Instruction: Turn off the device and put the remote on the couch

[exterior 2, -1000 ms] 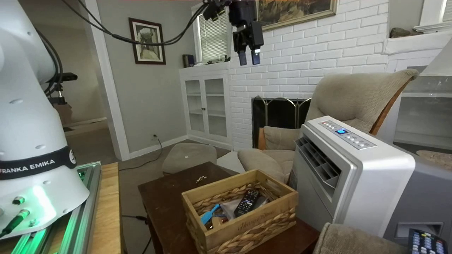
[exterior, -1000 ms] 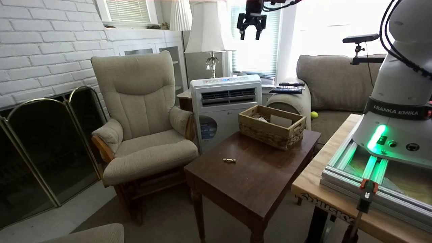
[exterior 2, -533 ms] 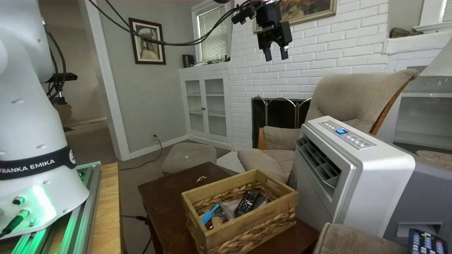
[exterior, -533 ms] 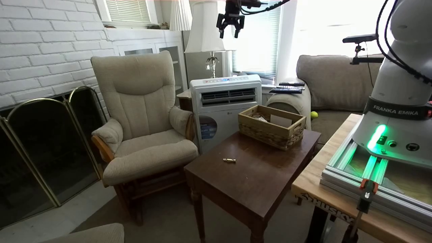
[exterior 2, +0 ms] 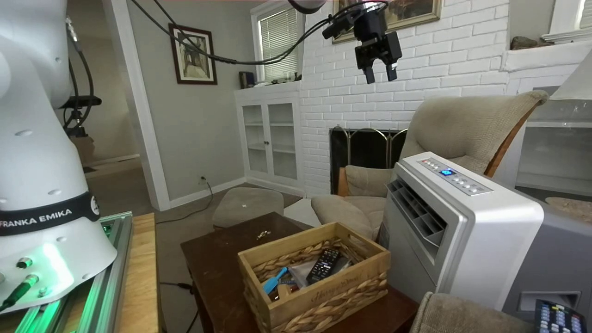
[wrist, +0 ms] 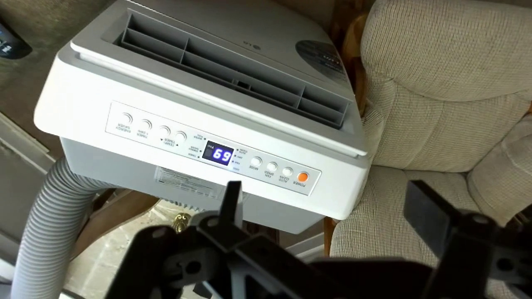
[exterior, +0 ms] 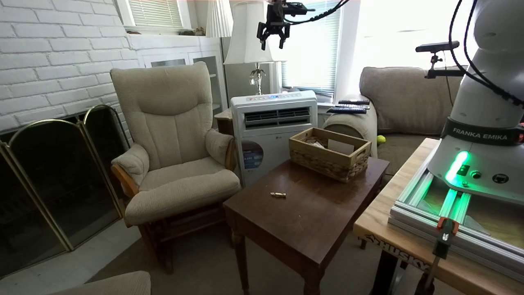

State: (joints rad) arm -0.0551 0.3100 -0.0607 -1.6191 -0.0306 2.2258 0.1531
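Device (wrist: 208, 120) at ten o'clock in the wrist view, with display (wrist: 218, 153) lit! Hanging high at one o'clock in an exterior view, pointing down: gripper (exterior 2: 380, 76), spread wide. Down at six, inside the basket (exterior 2: 330, 290): black remote (exterior 2: 323, 266).

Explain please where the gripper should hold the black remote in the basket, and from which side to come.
Probably from above, closing across the middle of the black remote, on its two long edges. It is long and slim, its button face lies open to view, and the walls of the basket would likely hinder a sideways approach.
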